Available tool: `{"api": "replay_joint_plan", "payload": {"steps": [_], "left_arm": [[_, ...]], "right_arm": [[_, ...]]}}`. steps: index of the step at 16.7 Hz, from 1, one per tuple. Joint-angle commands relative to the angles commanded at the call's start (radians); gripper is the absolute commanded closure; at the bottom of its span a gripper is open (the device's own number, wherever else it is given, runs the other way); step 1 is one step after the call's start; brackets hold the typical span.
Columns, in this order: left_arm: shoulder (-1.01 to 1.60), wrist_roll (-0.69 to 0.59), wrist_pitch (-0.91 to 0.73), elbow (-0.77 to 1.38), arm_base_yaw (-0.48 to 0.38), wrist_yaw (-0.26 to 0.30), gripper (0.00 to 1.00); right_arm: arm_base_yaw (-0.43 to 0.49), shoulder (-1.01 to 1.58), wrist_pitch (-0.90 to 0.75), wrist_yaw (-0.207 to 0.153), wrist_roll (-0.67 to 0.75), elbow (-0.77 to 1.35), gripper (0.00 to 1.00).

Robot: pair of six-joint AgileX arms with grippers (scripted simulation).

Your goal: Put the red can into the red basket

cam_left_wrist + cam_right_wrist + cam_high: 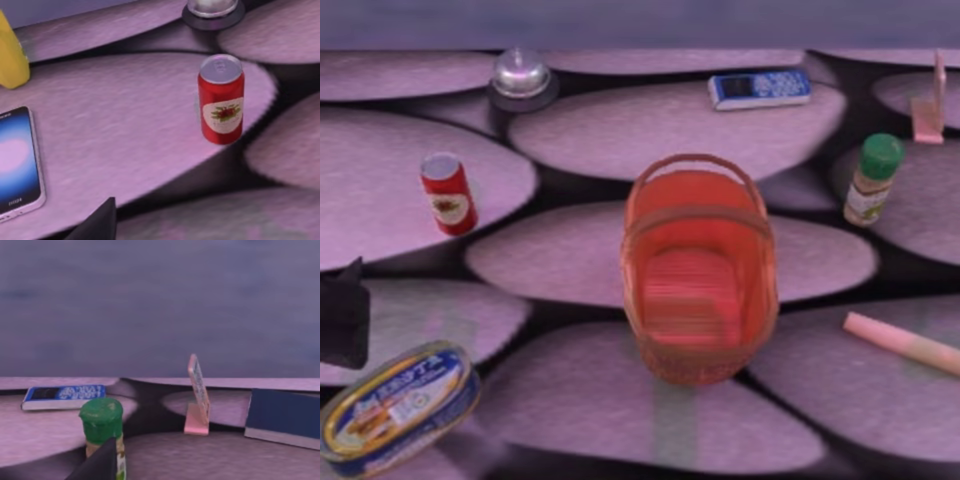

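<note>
I see the red can [448, 194] standing upright on the counter [380, 200] at the left, well apart from the red basket [699, 270], which sits near the middle with nothing inside. My left gripper [342, 315] shows only as a dark shape at the left edge, nearer me than the can; I cannot tell how its fingers stand. The right gripper is out of the top view, and its wrist camera shows perhaps one dark fingertip beside the green-capped bottle [102, 432].
</note>
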Motion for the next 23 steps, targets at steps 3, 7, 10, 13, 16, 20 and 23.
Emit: {"api": "replay_joint_plan", "payload": {"steps": [3,7,10,13,16,20,23], "left_arm": [[0.271,0.085,-0.178,0.279,-0.033,0.017,0.00],[0.660,0.195,-0.398,0.691,-0.065,0.036,0.00],[0.967,0.272,-0.540,0.990,-0.078,0.040,0.00],[1.273,0.344,-0.665,1.249,-0.081,0.032,0.00],[1.548,0.408,-0.773,1.455,-0.076,0.013,0.00],[1.792,0.473,-0.879,1.628,-0.065,-0.017,0.00],[1.865,0.496,-0.915,1.680,-0.060,-0.030,0.00]], "right_arm": [[0.000,0.000,0.000,0.000,0.000,0.000,0.00],[0.000,0.000,0.000,0.000,0.000,0.000,0.00],[0.000,0.000,0.000,0.000,0.000,0.000,0.00],[0.000,0.000,0.000,0.000,0.000,0.000,0.00],[0.000,0.000,0.000,0.000,0.000,0.000,0.00],[0.000,0.000,0.000,0.000,0.000,0.000,0.00],[0.000,0.000,0.000,0.000,0.000,0.000,0.00]]}}
